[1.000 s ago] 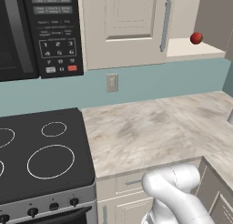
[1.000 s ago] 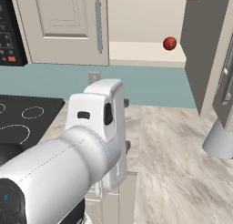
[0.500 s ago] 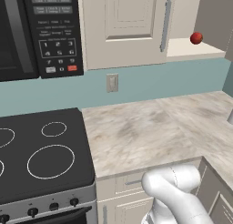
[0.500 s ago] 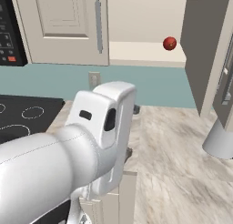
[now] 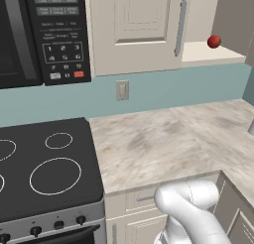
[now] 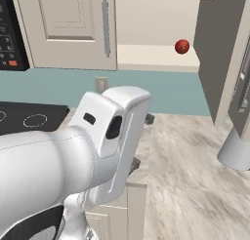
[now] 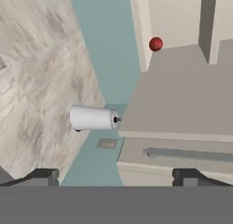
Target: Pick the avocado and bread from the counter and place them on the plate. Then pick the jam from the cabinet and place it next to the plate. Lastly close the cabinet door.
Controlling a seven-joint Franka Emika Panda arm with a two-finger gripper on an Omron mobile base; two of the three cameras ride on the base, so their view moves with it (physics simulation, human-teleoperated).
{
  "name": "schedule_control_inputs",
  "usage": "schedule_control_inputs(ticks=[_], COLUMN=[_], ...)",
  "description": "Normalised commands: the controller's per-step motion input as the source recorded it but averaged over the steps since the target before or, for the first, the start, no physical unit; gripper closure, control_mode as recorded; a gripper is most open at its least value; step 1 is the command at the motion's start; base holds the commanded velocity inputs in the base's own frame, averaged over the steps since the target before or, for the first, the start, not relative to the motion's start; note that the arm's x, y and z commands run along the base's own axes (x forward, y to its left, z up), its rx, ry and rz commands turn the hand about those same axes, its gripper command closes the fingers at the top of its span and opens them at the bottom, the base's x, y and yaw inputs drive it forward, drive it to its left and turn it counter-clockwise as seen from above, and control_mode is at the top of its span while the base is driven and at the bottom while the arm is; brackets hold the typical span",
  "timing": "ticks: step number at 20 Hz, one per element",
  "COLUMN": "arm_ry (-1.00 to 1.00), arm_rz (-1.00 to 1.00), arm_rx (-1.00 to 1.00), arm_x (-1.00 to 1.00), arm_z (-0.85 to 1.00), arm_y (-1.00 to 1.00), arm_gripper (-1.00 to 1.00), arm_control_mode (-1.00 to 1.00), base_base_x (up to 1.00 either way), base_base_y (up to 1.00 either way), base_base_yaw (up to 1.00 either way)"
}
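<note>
The counter [image 5: 163,144] lies broad and bare in front, plenty of open slab for the arm to swing across, with its thick front edge just above the white elbow. Up at one o'clock in the left base view the cabinet [image 6: 156,56] stands open, its door [image 6: 219,53] swung out wide at the right so the shelf can be reached; that door edge is the thing to steer clear of. The gripper [image 7: 116,175] looks that way, fingers spread wide and holding nothing, well apart from the shelf. The jam [image 5: 214,41] sits alone near the shelf's front lip, an easy reach, I'd judge.
</note>
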Motion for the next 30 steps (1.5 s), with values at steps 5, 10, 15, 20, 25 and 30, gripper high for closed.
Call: schedule_control_inputs(ticks=[5,10,15,20,25,30], arm_ry=[-0.08,-0.08,-0.02,0.00,0.00,0.00], arm_rz=[0.13,0.19,0.15,0.09,0.02,-0.09], arm_rx=[0.00,0.00,0.00,-0.01,-0.02,0.00], arm_x=[0.00,0.00,0.00,0.10,0.24,0.01], arm_z=[0.00,0.00,0.00,0.00,0.00,0.00], arm_y=[-0.22,-0.17,0.00,0.00,0.02,0.00], arm_gripper=[-1.00,-1.00,-1.00,-1.00,-1.00,-1.00], arm_control_mode=[-1.00,-1.00,-1.00,-1.00,-1.00,-1.00], base_base_x=[0.00,0.00,0.00,0.00,0.00,0.00], base_base_y=[0.00,0.00,0.00,0.00,0.00,0.00], base_base_yaw=[0.00,0.00,0.00,0.00,0.00,0.00])
